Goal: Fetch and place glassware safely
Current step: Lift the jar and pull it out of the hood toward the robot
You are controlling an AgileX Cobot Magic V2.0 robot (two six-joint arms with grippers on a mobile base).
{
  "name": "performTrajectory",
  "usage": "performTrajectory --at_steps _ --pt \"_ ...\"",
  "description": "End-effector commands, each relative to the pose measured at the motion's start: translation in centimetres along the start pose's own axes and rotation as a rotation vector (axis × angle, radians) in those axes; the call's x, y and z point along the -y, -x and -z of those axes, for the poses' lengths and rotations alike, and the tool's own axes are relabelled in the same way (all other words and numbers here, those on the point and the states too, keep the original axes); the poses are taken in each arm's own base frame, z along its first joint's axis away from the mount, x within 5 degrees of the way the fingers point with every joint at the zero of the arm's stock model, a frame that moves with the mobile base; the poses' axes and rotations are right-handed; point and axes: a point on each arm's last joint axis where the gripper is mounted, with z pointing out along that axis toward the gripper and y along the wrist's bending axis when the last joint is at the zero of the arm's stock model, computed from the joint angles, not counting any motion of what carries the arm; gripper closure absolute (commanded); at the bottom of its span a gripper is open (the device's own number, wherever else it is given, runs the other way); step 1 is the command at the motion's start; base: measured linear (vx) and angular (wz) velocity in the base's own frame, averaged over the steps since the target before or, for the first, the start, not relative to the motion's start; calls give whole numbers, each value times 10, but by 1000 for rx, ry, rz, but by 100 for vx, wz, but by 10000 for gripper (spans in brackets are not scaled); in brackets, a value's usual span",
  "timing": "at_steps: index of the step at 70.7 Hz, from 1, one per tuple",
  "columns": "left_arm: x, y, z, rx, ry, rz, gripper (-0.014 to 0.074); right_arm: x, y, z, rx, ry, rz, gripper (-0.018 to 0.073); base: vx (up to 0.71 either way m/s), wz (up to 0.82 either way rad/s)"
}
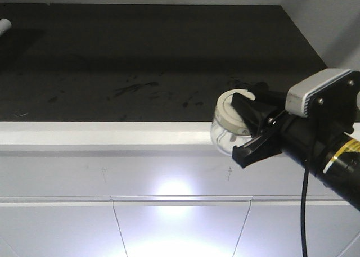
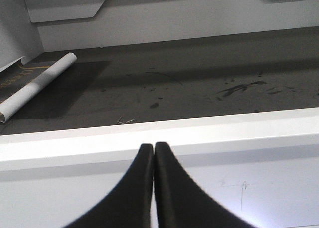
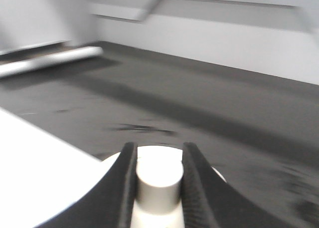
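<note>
The glassware (image 1: 224,134) is a small squat clear jar with a round cream-white lid (image 1: 226,108). It hangs at the white front edge of the counter, right of centre in the front view. My right gripper (image 1: 246,127) is shut on the lid's central knob (image 3: 158,180), with one black finger on each side of it. The jar body is hidden below the lid in the right wrist view. My left gripper (image 2: 153,146) does not show in the front view. In its own wrist view it is shut with nothing between its fingers, facing the counter's white edge.
The counter has a dark scuffed top (image 1: 140,60) and a white front lip (image 1: 112,134), with white cabinet fronts (image 1: 180,223) below under a glare. A white rolled tube (image 2: 40,86) lies at the far left of the top. Grey walls close the back and right.
</note>
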Motion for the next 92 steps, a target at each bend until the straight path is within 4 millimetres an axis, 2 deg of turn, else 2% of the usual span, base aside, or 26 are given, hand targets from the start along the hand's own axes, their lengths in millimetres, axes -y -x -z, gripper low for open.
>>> performTrajectory --at_steps 1,21,32,92 --pt "1 13 1 80 -10 14 603 -15 27 9 172 74 9 563 0 0" --pt "1 13 1 80 -10 14 603 -56 32 16 186 259 5 563 0 0" --pt "1 13 1 80 -10 14 603 -69 33 20 192 319 3 563 0 0" --pt "1 13 1 80 -10 14 603 -71 33 20 198 329 2 563 0 0"
